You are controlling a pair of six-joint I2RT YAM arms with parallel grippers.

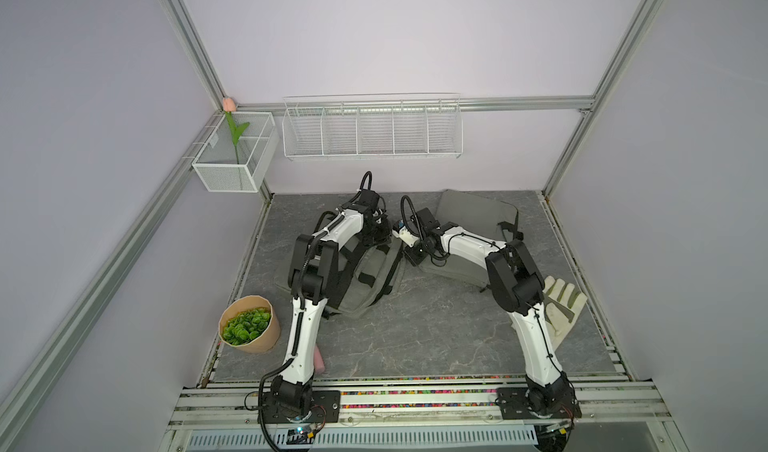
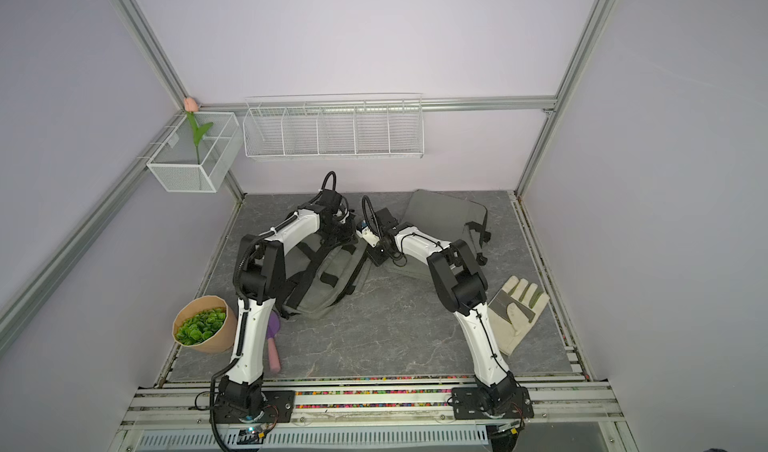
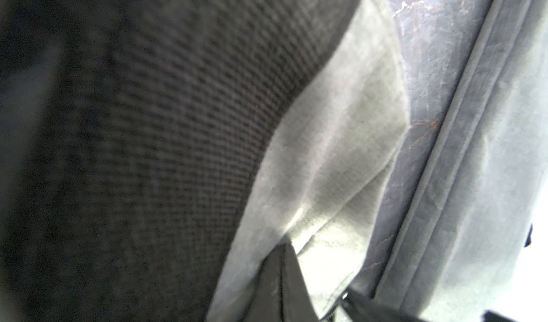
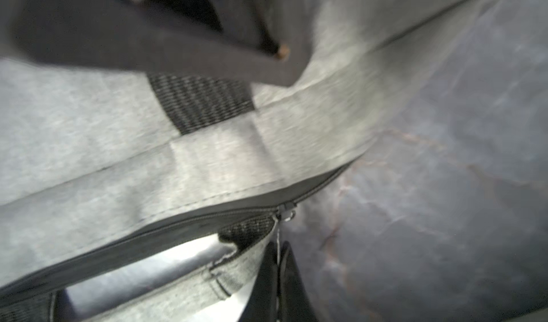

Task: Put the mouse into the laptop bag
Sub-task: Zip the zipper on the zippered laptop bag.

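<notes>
The grey laptop bag (image 1: 365, 281) (image 2: 332, 277) with black straps lies under my left arm. The mouse is out of view. My left gripper (image 3: 284, 248) is shut, and the bag's pale fabric (image 3: 335, 157) creases from its tip, beside a black webbing strap (image 3: 178, 128). My right gripper (image 4: 278, 246) is shut on a thin pale zip pull cord that runs up to the zip slider (image 4: 286, 212). Beside the slider the bag's mouth (image 4: 178, 255) gapes, and black mesh shows inside. In both top views the two grippers (image 1: 380, 237) (image 1: 410, 257) meet at the bag's far right corner.
A second flat grey bag (image 1: 473, 217) lies at the back right, and a work glove (image 1: 563, 304) lies beside my right arm. A paper pot of green leaves (image 1: 247, 325) and a pink-handled tool (image 2: 273, 348) sit at the front left. Wire baskets (image 1: 372, 129) hang on the back wall.
</notes>
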